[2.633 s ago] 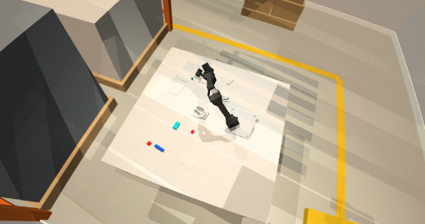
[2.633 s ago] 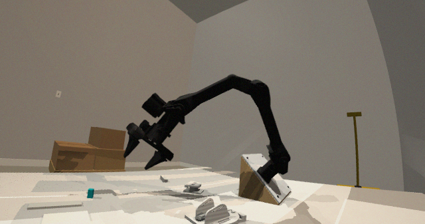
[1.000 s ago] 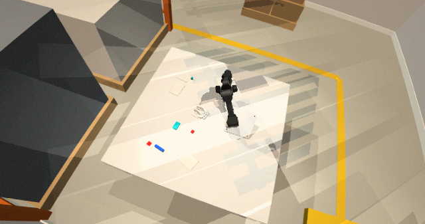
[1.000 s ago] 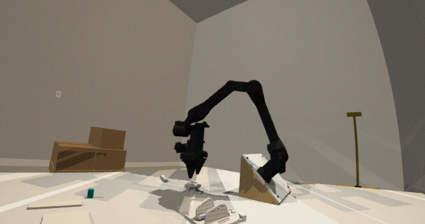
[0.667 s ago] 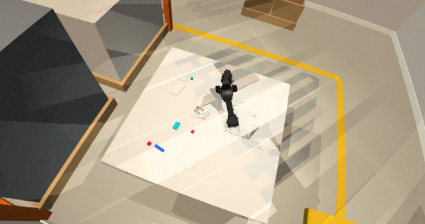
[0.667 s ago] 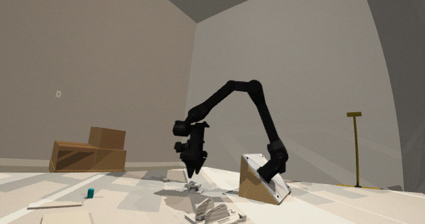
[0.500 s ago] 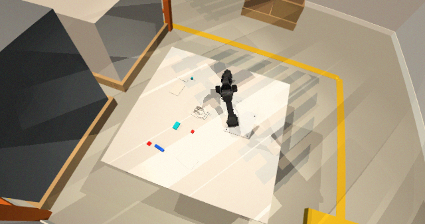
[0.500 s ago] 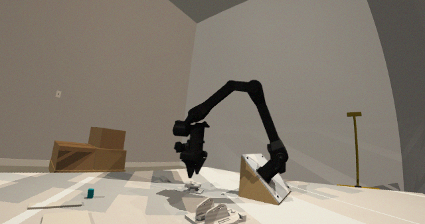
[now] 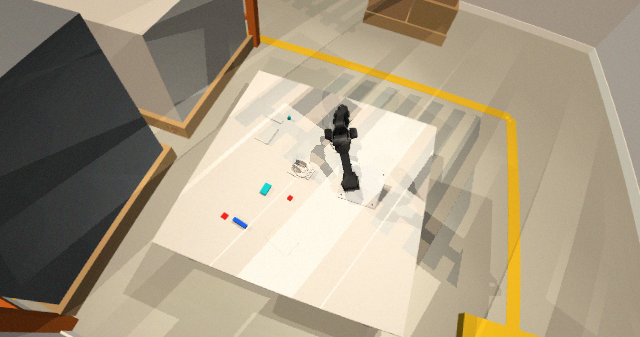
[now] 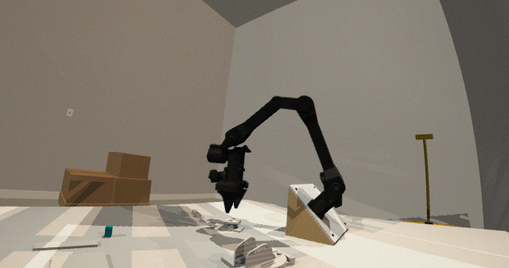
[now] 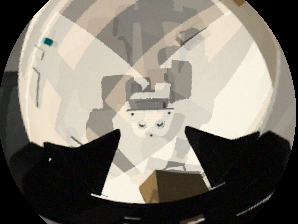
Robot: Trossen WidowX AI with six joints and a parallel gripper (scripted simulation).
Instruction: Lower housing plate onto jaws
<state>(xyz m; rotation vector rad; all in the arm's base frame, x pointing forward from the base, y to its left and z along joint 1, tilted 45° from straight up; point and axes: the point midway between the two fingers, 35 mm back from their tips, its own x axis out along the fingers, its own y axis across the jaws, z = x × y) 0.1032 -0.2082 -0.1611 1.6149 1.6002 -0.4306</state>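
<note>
A pale, flat-topped plate assembly with two round holes and small dark dots (image 10: 230,223) (image 11: 149,121) sits on the white desk (image 9: 310,227) (image 10: 151,256) (image 11: 225,95), below the black two-fingered gripper (image 9: 341,114) (image 10: 233,209) (image 11: 153,131), which is spread open, holding nothing.

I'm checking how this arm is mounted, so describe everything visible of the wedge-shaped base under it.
The wedge-shaped base stands upright on the white tabletop, its mounting face tilted. That face is a flat white panel with small dark dots, probably fasteners, near its corners. The side facing the exterior view is plain tan-brown, perhaps wood, roughly triangular and partly shadowed. The black arm is attached to the sloping panel, hiding part of it. No damage shows.
</note>
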